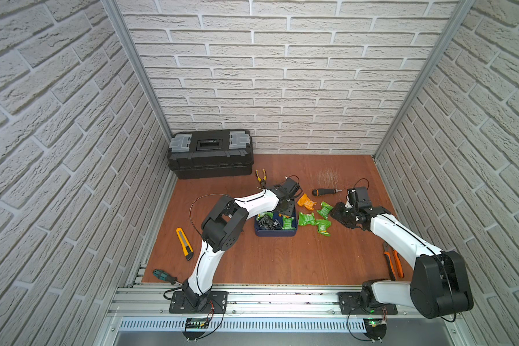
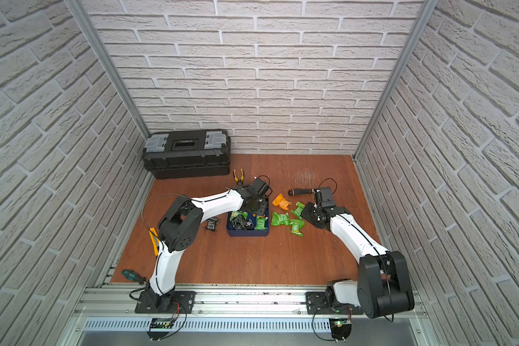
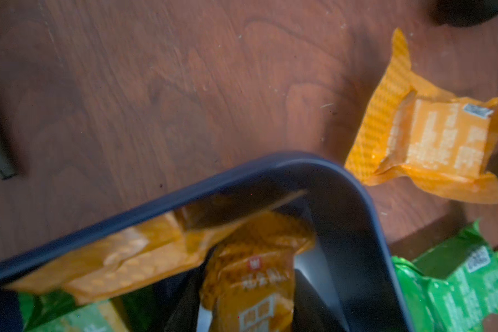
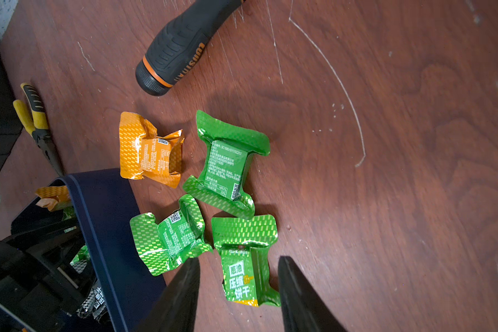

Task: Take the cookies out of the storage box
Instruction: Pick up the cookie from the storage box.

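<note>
Right wrist view shows you scratched wood tabletop [image 4: 385,143], right gripper [image 4: 239,258] spread astride 1 green cookie packet [image 4: 242,284]; left gripper [image 1: 286,209] you cannot judge; brick walls [image 1: 282,75] on 3 sides.

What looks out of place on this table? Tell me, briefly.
One black packet lies alone beside the left arm, across the storage box from the green packets and orange packet grouped on its other side.

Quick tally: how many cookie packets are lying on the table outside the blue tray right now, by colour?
Orange packets: 1
Green packets: 3
Black packets: 1
Total: 5
</note>
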